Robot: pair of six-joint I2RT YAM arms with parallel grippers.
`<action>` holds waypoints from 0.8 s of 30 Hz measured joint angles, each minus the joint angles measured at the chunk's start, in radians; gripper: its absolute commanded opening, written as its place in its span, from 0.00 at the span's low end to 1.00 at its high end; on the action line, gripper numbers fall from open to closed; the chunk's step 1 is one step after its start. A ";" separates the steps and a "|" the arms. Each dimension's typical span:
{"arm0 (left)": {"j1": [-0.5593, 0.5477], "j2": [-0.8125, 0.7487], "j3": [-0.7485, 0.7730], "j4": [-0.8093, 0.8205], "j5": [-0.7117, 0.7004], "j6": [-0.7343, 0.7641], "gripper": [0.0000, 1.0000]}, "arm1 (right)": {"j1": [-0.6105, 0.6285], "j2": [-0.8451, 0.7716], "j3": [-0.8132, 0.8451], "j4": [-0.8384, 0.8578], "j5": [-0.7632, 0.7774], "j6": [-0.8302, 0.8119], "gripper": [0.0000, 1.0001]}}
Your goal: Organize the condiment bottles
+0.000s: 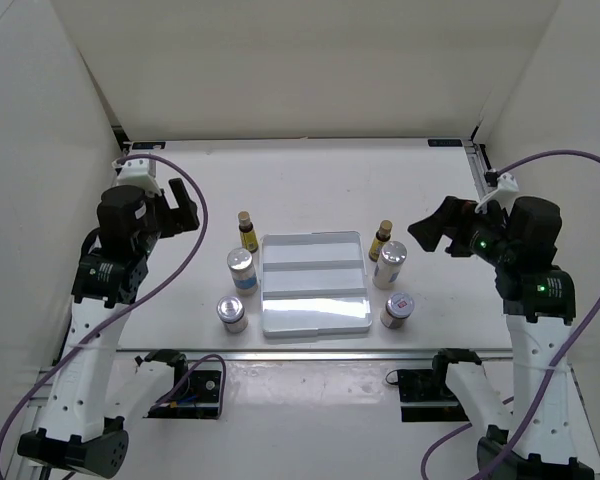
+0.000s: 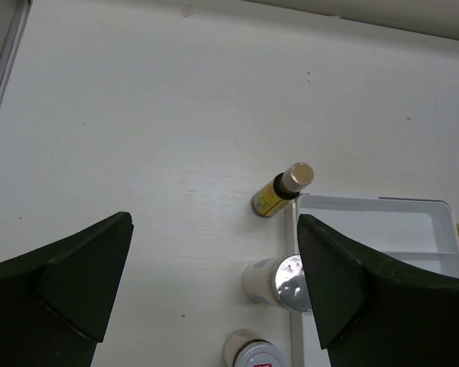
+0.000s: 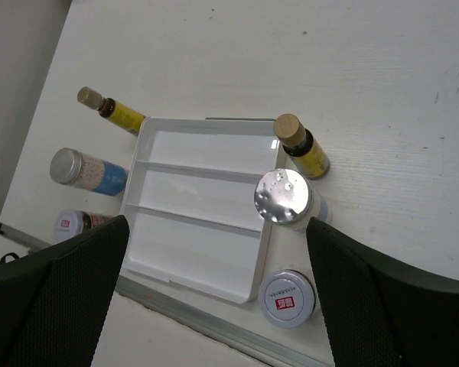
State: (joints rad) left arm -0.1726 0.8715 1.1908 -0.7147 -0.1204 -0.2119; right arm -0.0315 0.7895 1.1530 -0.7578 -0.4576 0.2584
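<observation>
Beside the white tray, three condiment bottles stand upright on each side, none inside it. Your left gripper and right gripper hang spread wide, holding nothing. Pinch each bottle round its rigid body (the shiny caps look slippery); they're probably light and easily tipped.
</observation>
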 measured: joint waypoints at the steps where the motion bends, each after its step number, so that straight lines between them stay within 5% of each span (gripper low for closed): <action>1: 0.000 0.002 -0.005 -0.005 -0.017 -0.007 0.99 | 0.000 0.003 0.017 -0.016 0.015 -0.005 1.00; 6: 0.000 0.005 -0.021 -0.035 -0.041 -0.040 0.99 | 0.029 0.003 0.031 -0.124 0.125 0.055 1.00; 14: 0.000 0.042 -0.021 -0.057 0.053 -0.029 0.99 | 0.061 -0.035 -0.026 -0.191 0.035 0.072 1.00; 24: 0.000 -0.028 -0.021 -0.072 0.047 -0.034 0.99 | 0.126 0.037 -0.004 -0.299 0.121 0.048 1.00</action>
State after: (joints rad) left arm -0.1726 0.8436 1.1694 -0.7872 -0.0734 -0.2455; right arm 0.0940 0.8261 1.1488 -1.0565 -0.3367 0.3069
